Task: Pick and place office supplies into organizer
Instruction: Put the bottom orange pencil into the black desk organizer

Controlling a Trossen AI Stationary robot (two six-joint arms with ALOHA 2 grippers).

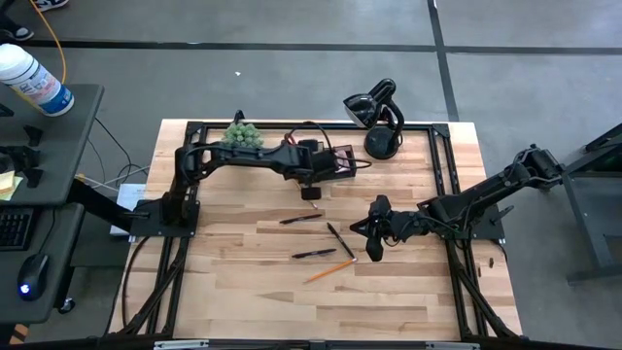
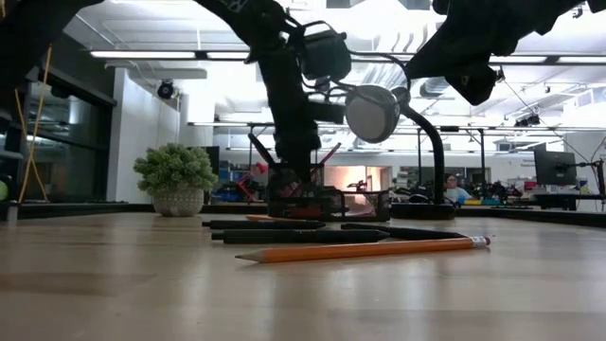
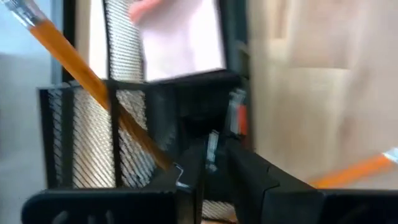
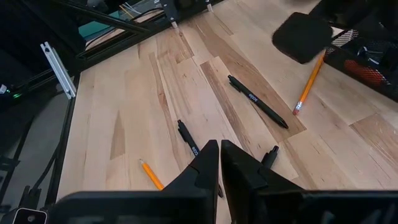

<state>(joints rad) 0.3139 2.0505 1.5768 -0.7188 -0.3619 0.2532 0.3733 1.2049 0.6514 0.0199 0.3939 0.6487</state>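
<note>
The left claw (image 1: 313, 191) hangs over the near edge of the organizer (image 1: 335, 162), a small black box with fine mesh walls and a few compartments, standing at the far side of the table (image 1: 243, 282). Its two dark fingers (image 3: 199, 168) stand only a sliver apart, and I cannot tell whether they grip anything. Right in front of them, inside the mesh, an orange pencil (image 3: 93, 84) leans at a slant, its metal end up and clear of the rim. Past it, in the next compartment, lies a pale pink square pad (image 3: 180, 37). A bit of red (image 3: 237, 118) shows just beyond the fingertips, too blurred to name.

The right claw (image 1: 373, 233) hovers well above the middle of the table, fingers pressed together with nothing between them. The loose supplies lie around it. A black pen (image 4: 256, 101) lies ahead of it, toward the organizer. A second black pen (image 4: 188, 140) lies below its fingertips. A third one (image 1: 314, 254) lies a little nearer the table's front edge. An orange pencil with a pink eraser (image 1: 328, 271) lies nearest the front, well apart from the organizer; in the low view it is long, thin and sharpened to a dark tip. Another orange pencil (image 4: 308, 84) lies near the organizer's wall

A spiky green plant (image 1: 243, 134) and a black curved-neck stand (image 1: 381, 117) sit at the table's far edge
</note>
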